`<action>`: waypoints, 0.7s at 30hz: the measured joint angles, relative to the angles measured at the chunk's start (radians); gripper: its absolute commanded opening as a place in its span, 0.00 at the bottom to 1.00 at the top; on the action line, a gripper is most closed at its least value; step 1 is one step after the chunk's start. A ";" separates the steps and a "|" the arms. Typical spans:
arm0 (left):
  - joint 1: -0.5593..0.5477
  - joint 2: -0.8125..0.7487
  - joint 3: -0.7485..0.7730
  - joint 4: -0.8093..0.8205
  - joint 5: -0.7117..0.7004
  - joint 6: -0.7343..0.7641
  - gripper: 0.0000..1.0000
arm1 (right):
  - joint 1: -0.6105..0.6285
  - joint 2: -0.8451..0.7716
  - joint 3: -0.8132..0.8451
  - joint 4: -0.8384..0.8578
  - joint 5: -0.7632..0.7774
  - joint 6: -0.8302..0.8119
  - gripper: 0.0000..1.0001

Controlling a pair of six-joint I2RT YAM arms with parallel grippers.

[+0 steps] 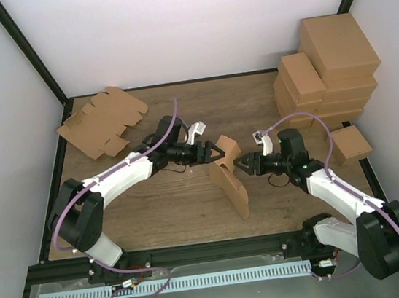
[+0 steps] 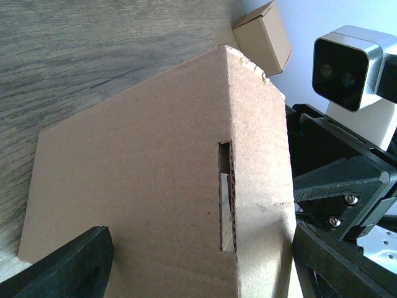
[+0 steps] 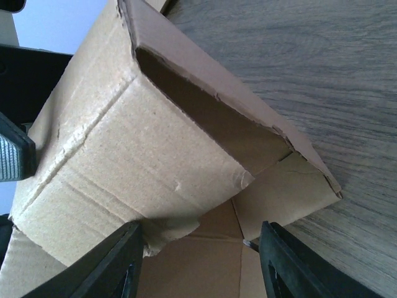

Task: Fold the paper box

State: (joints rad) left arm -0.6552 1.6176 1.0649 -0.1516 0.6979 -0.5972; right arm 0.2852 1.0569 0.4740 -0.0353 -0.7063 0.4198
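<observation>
1. Left end effector [image 1: 217, 151] is spread wide, fingers either side of the box [image 1: 229, 176]; can't tell if they actually press on it.
2. Right end effector [image 1: 241, 164] is also open, its tips at the box's other side.
3. Box stands half-folded mid surface [image 1: 185, 206], between both arms.
4. Blanks [image 1: 102, 122] lie far left, cartons [image 1: 325, 70] stacked far right.

The paper box [image 1: 230, 176] is plain brown cardboard — a paler tan on its lit faces, darker in the hollow. The table [image 1: 184, 202] shows grey-brown wood grain. At ten o'clock the pile of blanks [image 1: 102, 122] is the same brown, as are the cartons [image 1: 328, 66] at two o'clock. Both arms — white shells, black joints, lilac cables [image 1: 72, 213]. The walls [image 1: 190, 18] are pale white.
</observation>
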 measured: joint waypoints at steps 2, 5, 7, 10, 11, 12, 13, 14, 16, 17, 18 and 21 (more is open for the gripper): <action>0.000 0.001 0.000 0.000 0.000 0.000 0.81 | 0.002 0.008 0.000 0.015 0.000 0.009 0.53; -0.002 0.002 0.000 0.000 0.007 0.001 0.81 | 0.016 0.030 0.002 0.032 0.005 0.019 0.53; -0.008 0.005 0.000 0.001 0.014 0.002 0.81 | 0.036 0.050 0.003 0.044 0.011 0.024 0.53; -0.015 0.006 0.000 0.001 0.023 0.003 0.81 | 0.063 0.076 0.003 0.056 0.021 0.034 0.51; -0.016 0.008 0.000 0.001 0.024 0.004 0.81 | 0.070 0.080 0.003 0.060 0.024 0.038 0.51; -0.016 0.008 0.000 0.001 0.026 0.004 0.81 | 0.075 0.081 0.004 0.063 0.027 0.043 0.50; -0.016 0.008 0.000 0.001 0.027 0.005 0.81 | 0.079 0.081 0.004 0.067 0.029 0.045 0.50; -0.016 0.008 0.000 0.001 0.027 0.005 0.81 | 0.079 0.079 0.004 0.071 0.031 0.049 0.50; -0.016 0.008 0.000 0.001 0.029 0.007 0.81 | 0.079 0.064 0.004 0.068 0.045 0.051 0.50; -0.016 0.008 0.000 0.001 0.029 0.008 0.81 | 0.079 0.047 0.004 0.067 0.053 0.053 0.50; -0.016 0.008 0.000 0.001 0.029 0.009 0.81 | 0.079 0.033 0.004 0.068 0.057 0.053 0.50; -0.017 0.008 0.000 0.001 0.030 0.011 0.81 | 0.079 -0.026 0.004 0.070 0.072 0.062 0.49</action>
State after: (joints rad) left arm -0.6720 1.6260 1.0649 -0.1509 0.7277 -0.5858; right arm 0.3645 1.0306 0.4778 0.0349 -0.6338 0.4816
